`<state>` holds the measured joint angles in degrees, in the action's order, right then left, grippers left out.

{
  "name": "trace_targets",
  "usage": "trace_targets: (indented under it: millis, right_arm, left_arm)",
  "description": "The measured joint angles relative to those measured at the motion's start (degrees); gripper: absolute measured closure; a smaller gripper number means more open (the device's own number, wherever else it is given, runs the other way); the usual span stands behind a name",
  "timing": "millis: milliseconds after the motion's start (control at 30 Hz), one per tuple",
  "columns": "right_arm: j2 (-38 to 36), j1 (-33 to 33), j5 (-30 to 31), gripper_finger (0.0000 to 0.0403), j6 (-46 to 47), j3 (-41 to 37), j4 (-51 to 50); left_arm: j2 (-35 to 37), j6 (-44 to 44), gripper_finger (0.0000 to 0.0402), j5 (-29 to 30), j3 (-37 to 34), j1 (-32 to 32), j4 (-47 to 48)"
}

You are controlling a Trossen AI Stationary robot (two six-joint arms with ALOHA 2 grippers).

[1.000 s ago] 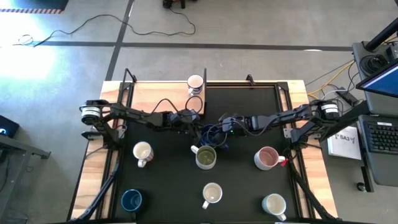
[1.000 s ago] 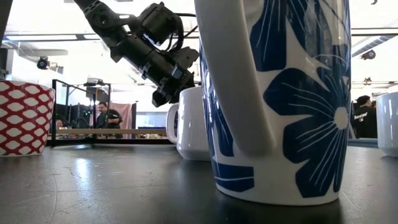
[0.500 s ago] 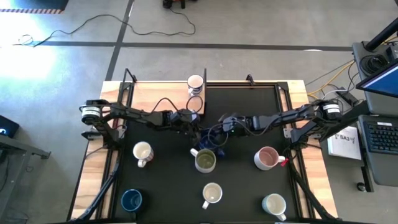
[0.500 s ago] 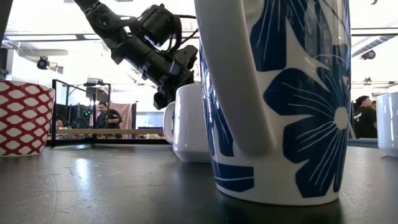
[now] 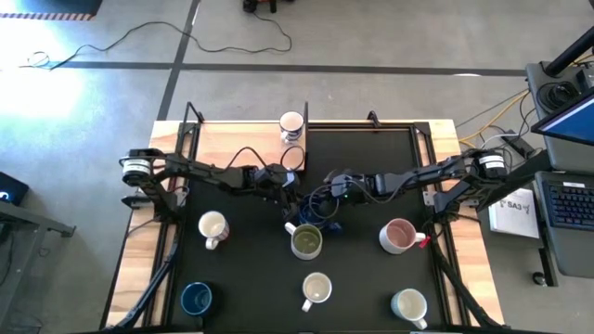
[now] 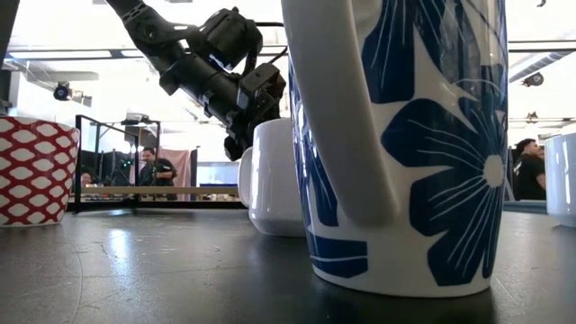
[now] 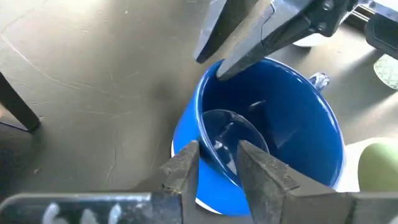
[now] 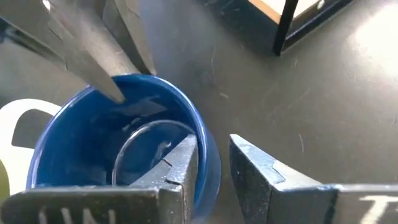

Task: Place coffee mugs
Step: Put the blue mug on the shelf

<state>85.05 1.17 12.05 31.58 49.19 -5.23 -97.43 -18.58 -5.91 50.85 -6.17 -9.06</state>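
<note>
A bright blue coffee mug [image 7: 273, 124] [image 8: 118, 137] stands mid-table between my two grippers; the arms mostly hide it from above. My left gripper [image 7: 214, 163] [image 5: 295, 199] is open, one finger on each side of the mug's wall. My right gripper [image 8: 213, 158] [image 5: 327, 199] comes from the opposite side, also open astride the wall. An olive-green-inside mug [image 5: 307, 241] stands just nearer, white outside [image 6: 270, 175]. In the low view it hides the blue mug, with my left gripper [image 6: 245, 135] above its rim. My left gripper has one finger [image 7: 258, 171] inside the blue mug and one [image 7: 185, 167] outside its rim, slanting down from the table's left. Whether either finger touches the wall I cannot tell. My right gripper has one finger [image 8: 181, 158] inside and one [image 8: 252, 171] outside the rim [image 8: 206, 149], slanting down from the right. A dark strip shows between wall and outer finger; I cannot tell whether the inner one touches.
Other mugs stand on the black mat: white [image 5: 213, 225], pink [image 5: 399, 235], dark blue [image 5: 196, 298], cream [image 5: 316, 289], pale [image 5: 409, 304]. One more [image 5: 292, 125] sits on the wooden far edge. A blue-flowered mug [image 6: 405, 144] fills the low view.
My left gripper has turned at the wrist and dipped a little toward the white-sided mug's rim. The olive-green-inside mug has slid slightly toward the table's near edge, showing larger in the low view. Both arms have otherwise kept their places.
</note>
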Motion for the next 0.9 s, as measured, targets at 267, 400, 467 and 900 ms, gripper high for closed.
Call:
trace_targets:
  millis: [267, 400, 467, 900]
  right_arm:
    - [2.01, 0.13, 0.06, 0.0339, -2.32, -0.02, 6.49]
    - [2.16, 0.37, -0.04, 0.0334, -3.73, -0.02, 6.91]
    - [1.87, 0.37, -0.04, 0.0331, -3.94, -0.02, 6.41]
    - [-1.55, 0.35, -0.30, 0.0325, -4.81, 0.02, 3.34]
  left_arm:
    - [-0.15, -1.32, 0.0315, 2.77, 2.89, -0.17, 4.81]
    - [-0.15, 0.80, 0.0325, 7.01, 6.51, -0.26, 12.54]
    - [-0.15, 1.30, 0.0326, 7.50, 7.70, -0.32, 15.05]
    - [0.05, -1.85, 0.0326, 9.94, 6.38, -1.46, 18.54]
